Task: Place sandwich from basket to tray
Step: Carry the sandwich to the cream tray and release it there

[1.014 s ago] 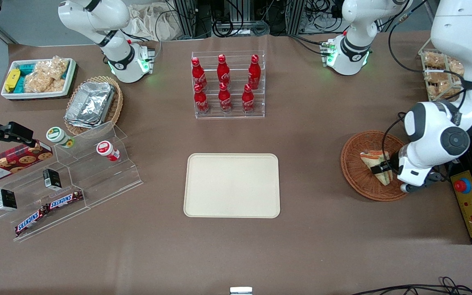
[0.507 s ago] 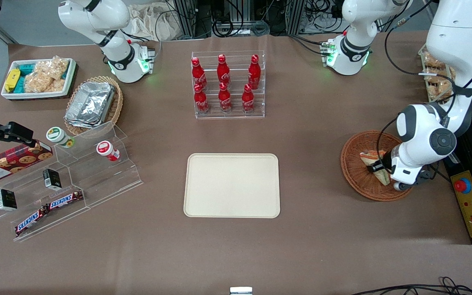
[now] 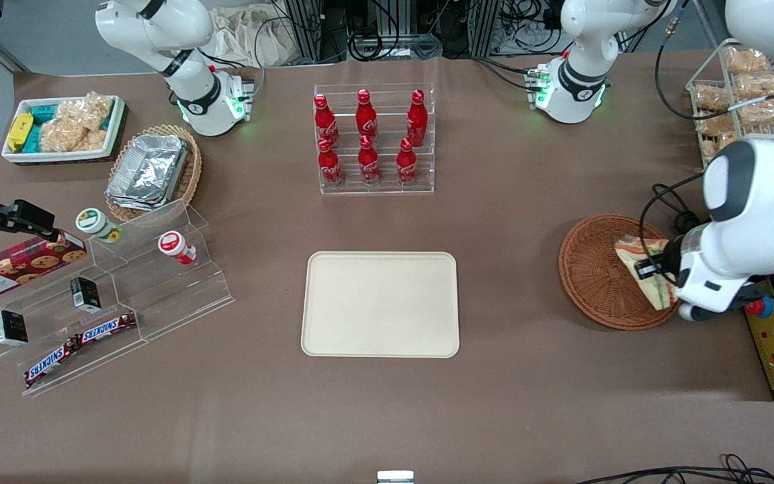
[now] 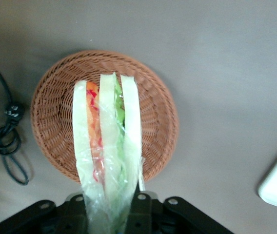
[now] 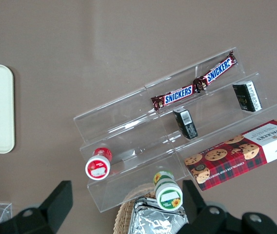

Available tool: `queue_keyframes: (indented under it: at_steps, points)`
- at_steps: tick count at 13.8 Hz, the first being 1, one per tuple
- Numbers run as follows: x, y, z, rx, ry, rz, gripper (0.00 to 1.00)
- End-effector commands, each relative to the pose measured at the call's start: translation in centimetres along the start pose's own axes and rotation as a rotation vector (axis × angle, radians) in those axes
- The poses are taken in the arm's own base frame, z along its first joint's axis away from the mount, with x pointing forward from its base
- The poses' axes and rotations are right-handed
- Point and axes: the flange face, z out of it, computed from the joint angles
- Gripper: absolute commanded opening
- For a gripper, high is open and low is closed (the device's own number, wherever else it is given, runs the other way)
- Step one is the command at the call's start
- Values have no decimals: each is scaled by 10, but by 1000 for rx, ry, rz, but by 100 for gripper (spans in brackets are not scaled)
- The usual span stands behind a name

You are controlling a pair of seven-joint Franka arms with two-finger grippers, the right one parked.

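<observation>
Left gripper [image 3: 657, 270] jaws closed on the wrapped sandwich [image 3: 643, 275], holding it lifted above the round wicker basket [image 3: 592, 279]. The cream tray [image 3: 380, 304] lies at 9 o'clock from the basket, well apart

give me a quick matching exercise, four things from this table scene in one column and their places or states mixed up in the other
Things:
1. sandwich
2. basket
3. tray
4. pincer

Places or states:
a. bare, in the middle of the table
b. shut on the wrapped wedge, above the wicker
c. held up over the wicker, clear of it
d. round, reddish-brown, nothing lying in it, toward the working arm's end

Pairs: 1-c, 2-d, 3-a, 4-b
</observation>
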Motion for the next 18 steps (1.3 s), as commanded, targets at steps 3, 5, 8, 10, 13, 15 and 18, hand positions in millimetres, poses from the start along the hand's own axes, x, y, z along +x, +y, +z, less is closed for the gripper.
queue_keyframes:
  at_steps: [3, 5, 8, 10, 13, 15, 18]
  points:
    - [-20, 55, -85, -54, 89, 102, 0]
    - [-27, 116, -61, -81, 124, 183, 0]
    - [-42, 216, 9, -85, 149, 329, 0]
    - [-54, 268, 51, -115, 151, 395, 0]
    - [-66, 322, 111, -179, 157, 427, 0]
    - [-76, 347, 153, -198, 141, 452, 0]
    - [-78, 359, 207, -181, 108, 444, 0]
